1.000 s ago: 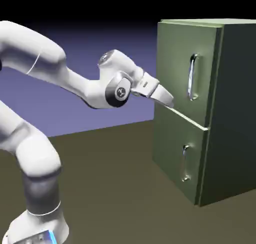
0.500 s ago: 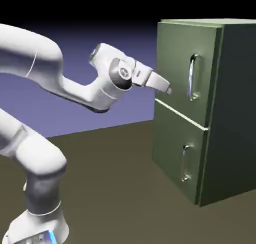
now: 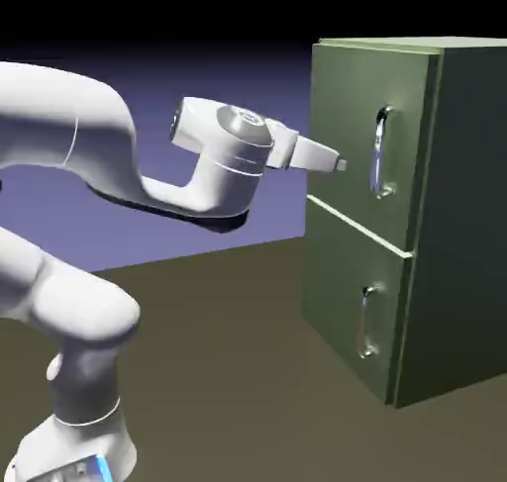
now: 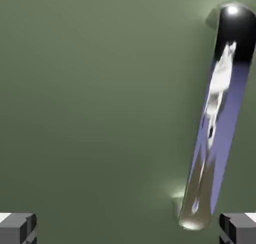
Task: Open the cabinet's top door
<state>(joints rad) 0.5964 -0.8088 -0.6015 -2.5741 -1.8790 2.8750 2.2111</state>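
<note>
Brown floor [image 3: 228, 322] bare before shut cabinet [image 3: 465, 223]; wide-open hand [image 3: 337, 163] short of handle [image 3: 381, 153].

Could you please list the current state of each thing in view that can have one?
Top door: shut, flush with the cabinet front.
Top handle: free, nothing gripping it.
Lower door: shut.
Gripper: jaws open and empty, pointing at the top door, short of the handle.
</note>
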